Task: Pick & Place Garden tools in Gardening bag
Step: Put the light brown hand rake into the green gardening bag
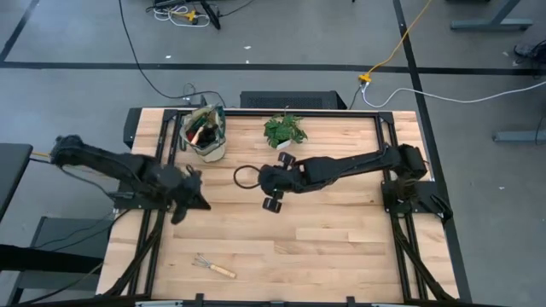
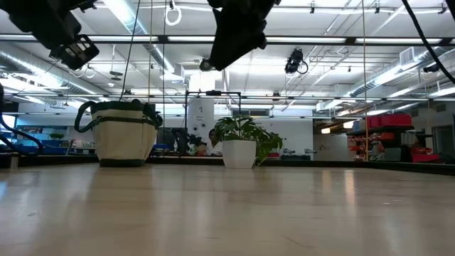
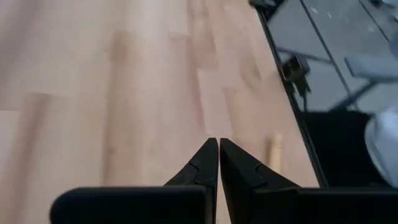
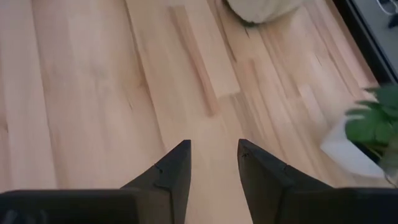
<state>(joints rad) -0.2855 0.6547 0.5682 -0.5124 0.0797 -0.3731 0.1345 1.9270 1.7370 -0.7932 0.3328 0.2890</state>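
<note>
Reaching for the small wooden-handled hand rake (image 1: 212, 268), alone at the counter's (image 1: 341, 247) near edge, we should descend over its handle with jaws widened. Our left gripper (image 3: 218, 163) is pinched closed; the right gripper (image 4: 212, 163) hangs part-open, empty (mid-counter). Only the high view shows tools inside the far-left beige canvas bag (image 1: 206, 133).

This is a large open robotics lab or industrial workshop hall. The low view looks past the pale butcher-block wooden table (image 2: 227, 213) into a wide room with an exposed ceiling of pipes, ducts and long fluorescent strip lights (image 2: 135, 18), and red storage racks (image 2: 387, 121) far off. From above, the table stands on a grey concrete floor (image 1: 281, 34) crossed by black cables (image 1: 136, 60) and a yellow extension cord (image 1: 401, 43).
</note>
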